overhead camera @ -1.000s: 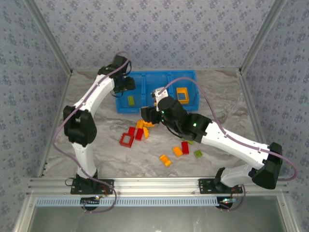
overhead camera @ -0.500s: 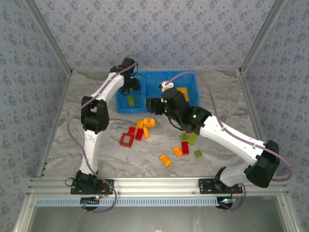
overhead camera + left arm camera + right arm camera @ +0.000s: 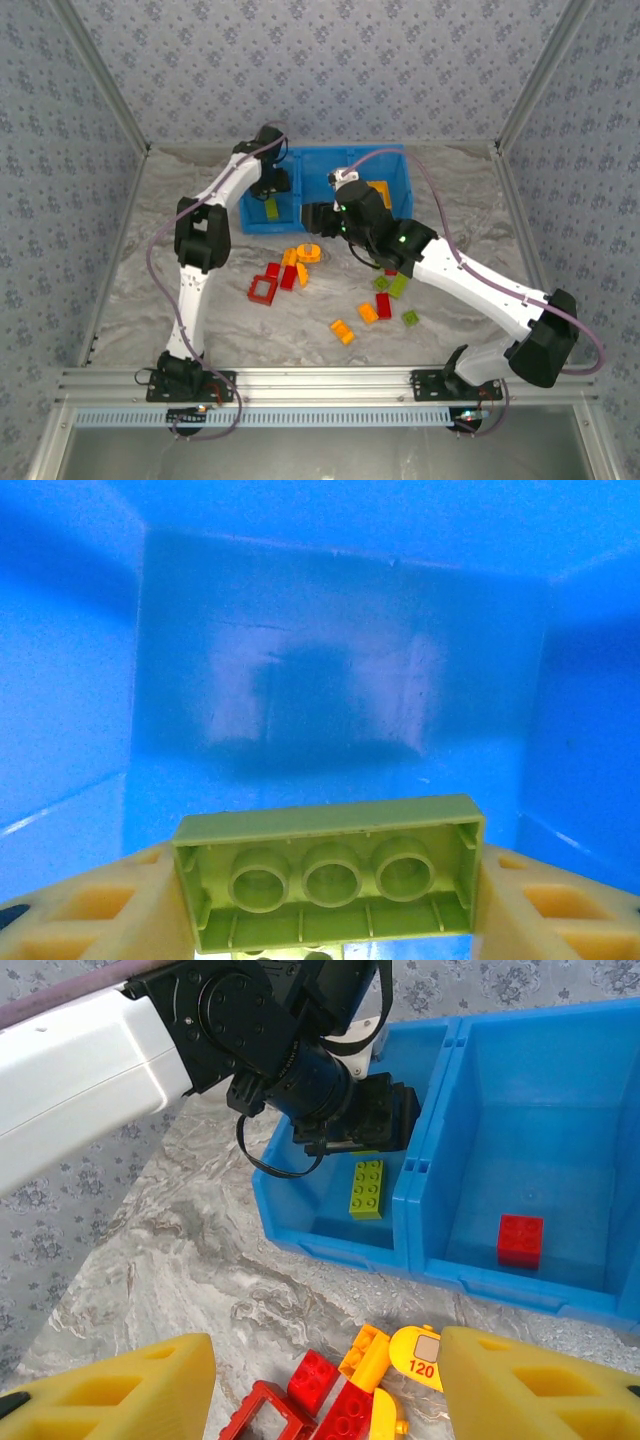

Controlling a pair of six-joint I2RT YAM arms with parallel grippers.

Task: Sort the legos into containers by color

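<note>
My left gripper [image 3: 325, 905] is letting go of a lime green brick [image 3: 325, 875], underside towards the camera, inside the left compartment of the blue bin [image 3: 340, 630]. From above, this gripper [image 3: 271, 186] hangs over that compartment, where another green brick [image 3: 271, 208] lies flat. My right gripper [image 3: 325, 1390] stands open above a pile of red and orange-yellow legos [image 3: 350, 1400] on the table, in front of the bin [image 3: 420, 1260]. A red brick [image 3: 520, 1239] lies in the middle compartment. An orange-yellow frame [image 3: 378, 195] sits in the right one.
Loose bricks are scattered on the marbled table: a red frame [image 3: 263, 289], orange ones [image 3: 343, 331], a red one [image 3: 383, 305] and green ones [image 3: 410, 318]. The right arm [image 3: 450, 275] stretches diagonally over them. Patterned walls enclose the table.
The left gripper has moved right and further over the left compartment with the green brick. The right gripper has drawn back from the pile towards the bin.
</note>
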